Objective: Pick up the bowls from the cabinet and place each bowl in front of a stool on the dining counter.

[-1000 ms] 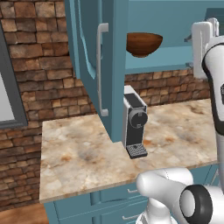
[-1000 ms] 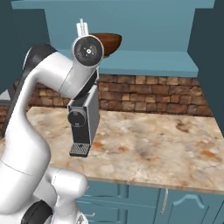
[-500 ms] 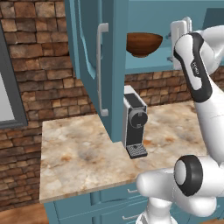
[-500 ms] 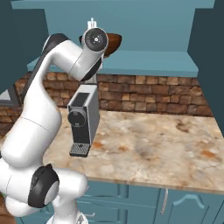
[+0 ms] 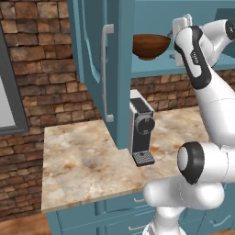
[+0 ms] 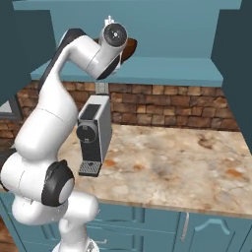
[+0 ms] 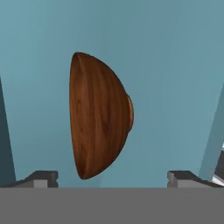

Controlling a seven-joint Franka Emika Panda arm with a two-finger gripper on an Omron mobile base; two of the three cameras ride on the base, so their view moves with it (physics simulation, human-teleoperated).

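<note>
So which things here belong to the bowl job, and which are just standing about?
Belongs to the job:
- wooden bowl, on the cabinet shelf
- cabinet, door open
- pincer, open, facing the bowl, not touching it

Just standing about:
- coffee machine
- marbled counter under it
- brick wall

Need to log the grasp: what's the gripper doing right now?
Gripper: open, holding nothing, fingers wide apart and aimed at the wooden bowl on the cabinet shelf.
</note>
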